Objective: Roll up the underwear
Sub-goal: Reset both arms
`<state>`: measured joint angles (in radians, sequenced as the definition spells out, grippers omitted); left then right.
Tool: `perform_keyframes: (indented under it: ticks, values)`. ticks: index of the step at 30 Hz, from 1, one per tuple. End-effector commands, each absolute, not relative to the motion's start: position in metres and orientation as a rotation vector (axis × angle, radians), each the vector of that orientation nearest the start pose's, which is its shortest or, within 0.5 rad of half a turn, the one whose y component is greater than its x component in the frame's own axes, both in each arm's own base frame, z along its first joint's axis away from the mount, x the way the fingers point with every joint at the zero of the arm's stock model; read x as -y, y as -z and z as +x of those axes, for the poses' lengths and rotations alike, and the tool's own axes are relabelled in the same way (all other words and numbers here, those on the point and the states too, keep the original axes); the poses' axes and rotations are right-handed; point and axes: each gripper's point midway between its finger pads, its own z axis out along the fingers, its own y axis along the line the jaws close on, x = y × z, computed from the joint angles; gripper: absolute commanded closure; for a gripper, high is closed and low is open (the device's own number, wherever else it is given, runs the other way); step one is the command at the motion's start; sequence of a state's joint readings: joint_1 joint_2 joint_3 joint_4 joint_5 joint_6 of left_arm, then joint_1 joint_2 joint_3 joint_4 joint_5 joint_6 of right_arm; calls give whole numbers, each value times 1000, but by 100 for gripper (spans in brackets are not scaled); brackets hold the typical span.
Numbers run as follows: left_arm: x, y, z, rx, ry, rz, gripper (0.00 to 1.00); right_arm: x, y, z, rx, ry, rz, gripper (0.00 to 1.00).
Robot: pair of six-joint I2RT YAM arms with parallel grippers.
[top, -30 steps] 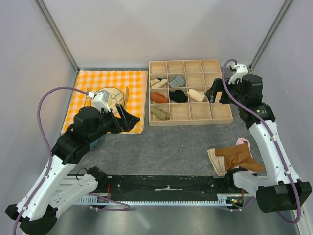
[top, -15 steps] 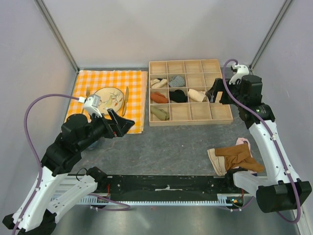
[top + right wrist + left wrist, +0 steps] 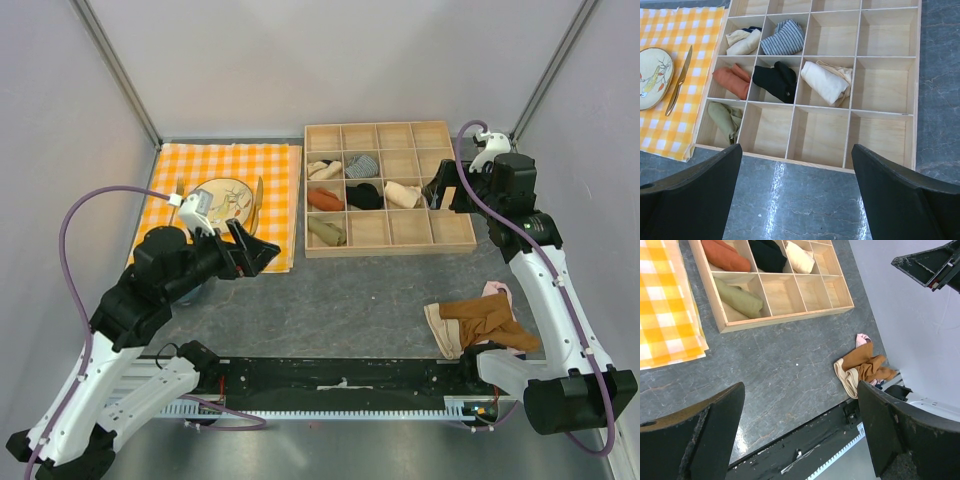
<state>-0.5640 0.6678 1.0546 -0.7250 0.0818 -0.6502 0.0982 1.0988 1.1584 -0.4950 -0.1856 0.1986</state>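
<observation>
Nearest the arm bases, the underwear pile (image 3: 480, 322) lies loose and unrolled on the tabletop (image 3: 350, 290), a tan piece over cream and pink ones, well below and behind the right end effector (image 3: 441, 192) and well off to the right of the left end effector (image 3: 255, 252). Neither touches it.

The left arm has shifted over the last second: it dropped back toward its base, then rose again, so its end effector now hangs over the tabletop just off the near corner of the checked cloth (image 3: 225, 185), fingers spread wide and empty. Its wrist view looks across bare tabletop to the pile, which suggests the arm is turning toward it, though that is only a guess. The right arm has not moved; its end effector hovers above the near right part of the wooden organizer (image 3: 388, 240), fingers apart, holding nothing.

Farther out, beyond both end effectors, six compartments hold rolled items; the rest show bare wood. The pile's near edge is partly hidden by the right arm's base in the top view, so how many pieces it holds is unclear.
</observation>
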Motion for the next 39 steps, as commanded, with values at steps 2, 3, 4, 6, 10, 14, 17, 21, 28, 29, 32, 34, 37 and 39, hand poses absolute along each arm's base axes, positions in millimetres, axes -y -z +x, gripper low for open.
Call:
perform_keyframes:
  ticks: [2,3,4,6,10,14,17,21,28,29,32,34,37,39]
  values:
    - [169,-337,186,-1932,920,29,2,-71,-304,341,-1965,-371,15,2]
    - [170,-338,189,-1928,917,35,2,-71,-303,340,-1967,-373,13,2]
    - [172,-337,190,-1931,918,38,2,-71,-303,340,-1967,-374,17,2]
    - [175,-338,192,-1931,927,50,2,-71,-303,340,-1966,-377,21,2]
    - [179,-340,196,-1911,945,49,2,-71,-308,340,-1955,-375,13,2]
    - [180,-341,196,-1904,957,44,2,-73,-311,338,-1947,-385,-2,2]
    - [180,-339,196,-1906,957,40,2,-75,-312,338,-1946,-391,-13,2]
    - [180,-339,195,-1901,958,44,2,-74,-307,339,-1959,-386,-8,2]
    - [179,-338,194,-1902,955,49,2,-73,-307,338,-1961,-384,-5,2]
    - [180,-338,194,-1902,953,57,2,-73,-306,338,-1962,-379,-6,2]
    - [177,-333,197,-1910,921,65,2,-75,-308,339,-1962,-387,-22,2]
    - [175,-331,199,-1911,907,54,2,-76,-309,342,-1962,-383,-47,2]
    - [177,-331,197,-1903,923,51,2,-75,-313,346,-1963,-366,-64,2]
    - [175,-330,195,-1898,931,40,2,-73,-312,346,-1970,-354,-67,2]
